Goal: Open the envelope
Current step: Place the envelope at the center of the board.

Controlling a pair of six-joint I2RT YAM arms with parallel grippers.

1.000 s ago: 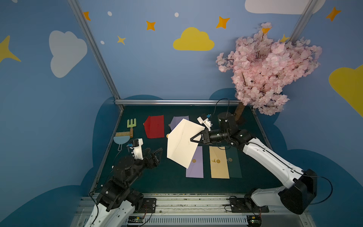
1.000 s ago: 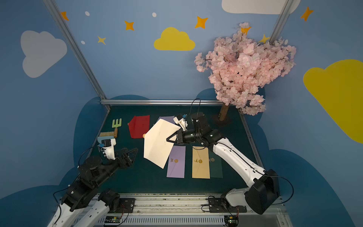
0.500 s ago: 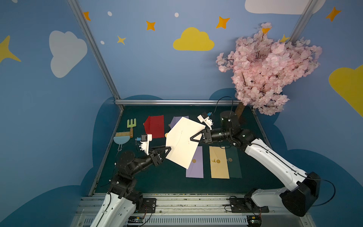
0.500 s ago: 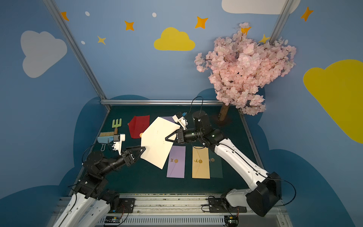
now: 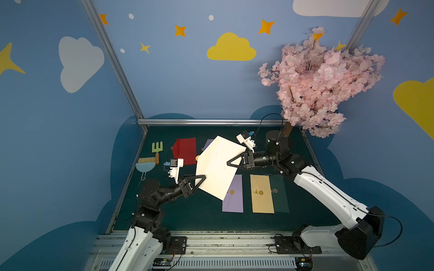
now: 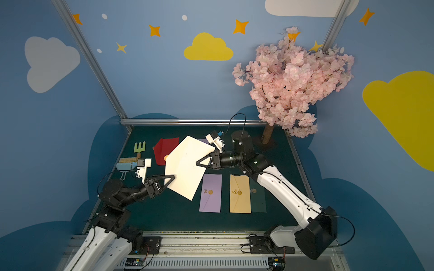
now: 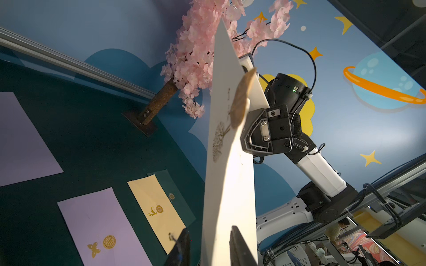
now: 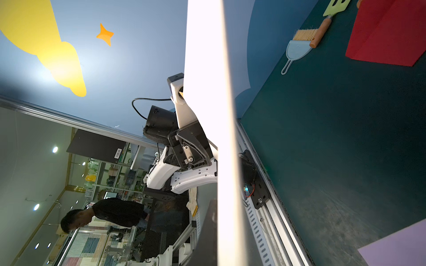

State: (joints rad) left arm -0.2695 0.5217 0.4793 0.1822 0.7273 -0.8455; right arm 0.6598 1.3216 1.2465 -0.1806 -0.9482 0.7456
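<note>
A cream envelope (image 5: 218, 166) (image 6: 185, 166) hangs tilted above the table. My right gripper (image 5: 228, 163) (image 6: 197, 163) is shut on its right edge; in the right wrist view the envelope (image 8: 207, 69) runs edge-on beside one dark finger (image 8: 209, 230). My left gripper (image 5: 204, 176) (image 6: 173, 176) is at the lower left edge. In the left wrist view its jaws (image 7: 209, 228) straddle the envelope (image 7: 228, 184), still open, with a gap beside one finger (image 7: 182, 246). A round tan seal (image 7: 242, 96) shows on the envelope's underside.
On the green table lie a purple envelope (image 5: 233, 194), a yellow one (image 5: 261, 193), a dark green one (image 5: 279, 193) and a red one (image 5: 185, 150). A brush with dustpan (image 5: 145, 164) and a green fork (image 5: 157, 147) lie at the left. A pink blossom tree (image 5: 324, 82) stands back right.
My left arm has reached right to the envelope's lower left edge, and its jaws have narrowed around it. The right gripper still holds the envelope in about the same place.
</note>
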